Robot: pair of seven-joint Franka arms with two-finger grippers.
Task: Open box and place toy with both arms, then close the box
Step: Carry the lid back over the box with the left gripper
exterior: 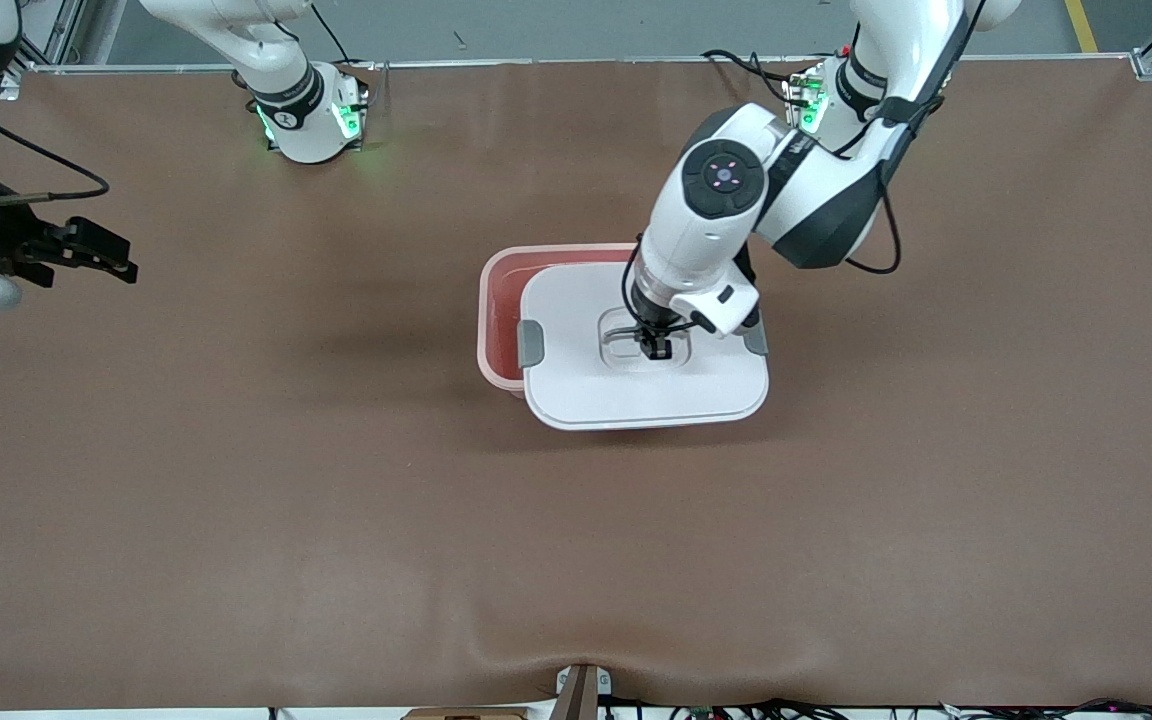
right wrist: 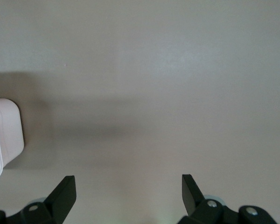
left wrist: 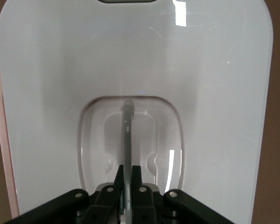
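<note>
The pink box (exterior: 499, 300) stands mid-table. Its white lid (exterior: 576, 385) sits askew over it, shifted toward the front camera and the left arm's end, so the tub's open strip shows on two sides. My left gripper (exterior: 654, 348) is over the lid's middle, shut on the clear handle (exterior: 628, 332). In the left wrist view the fingers (left wrist: 136, 175) pinch the upright handle (left wrist: 127, 135) above the lid (left wrist: 130, 56). My right gripper (exterior: 121, 262) waits open and empty above bare table at the right arm's end; it shows open in its wrist view (right wrist: 128, 186). The toy is out of view.
Grey clips (exterior: 531, 343) sit on the lid's ends. The brown table mat (exterior: 336, 520) spreads around the box. A corner of the box (right wrist: 7, 130) shows at the edge of the right wrist view.
</note>
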